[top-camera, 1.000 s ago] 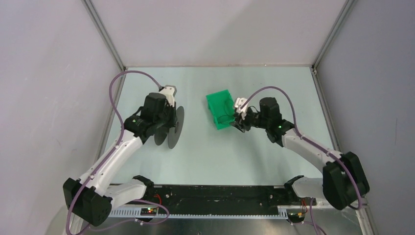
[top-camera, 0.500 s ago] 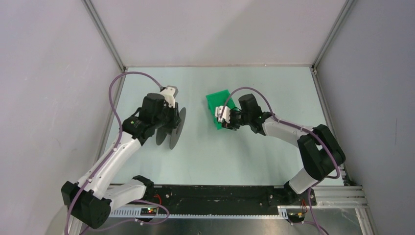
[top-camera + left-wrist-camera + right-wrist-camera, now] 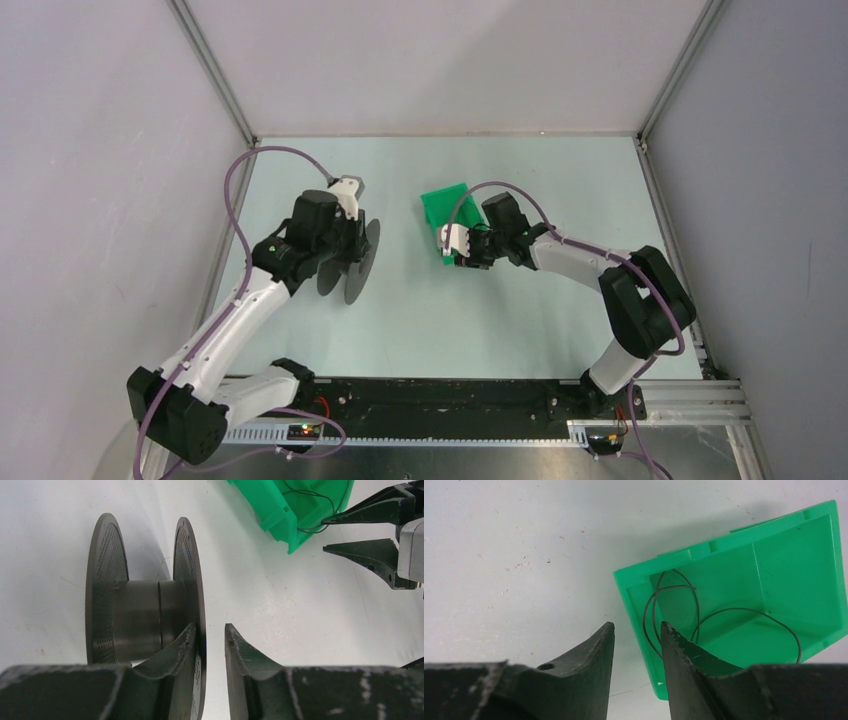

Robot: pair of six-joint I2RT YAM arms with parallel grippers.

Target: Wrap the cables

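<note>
One cable (image 3: 734,609) lies loosely looped inside the one green bin (image 3: 804,570), midway along the counter (image 3: 450,320) toward its far edge. Its nearest loop sits just beyond the right fingers (image 3: 594,655), which are narrowly apart astride the bin's wall. The left fingers (image 3: 250,655) are farther off, apart around a flange of the one spool (image 3: 140,620).

Soft, even overhead light leaves the table (image 3: 420,310) bright and pale in the top view, with only faint shadows. In the left wrist view the bare surface is washed almost white, and the spool (image 3: 142,617) throws a blurred grey shadow. In the right wrist view the cables (image 3: 749,609) read crisp inside the green bin (image 3: 774,580), with a hazy shadow along the bin's upper side.
</note>
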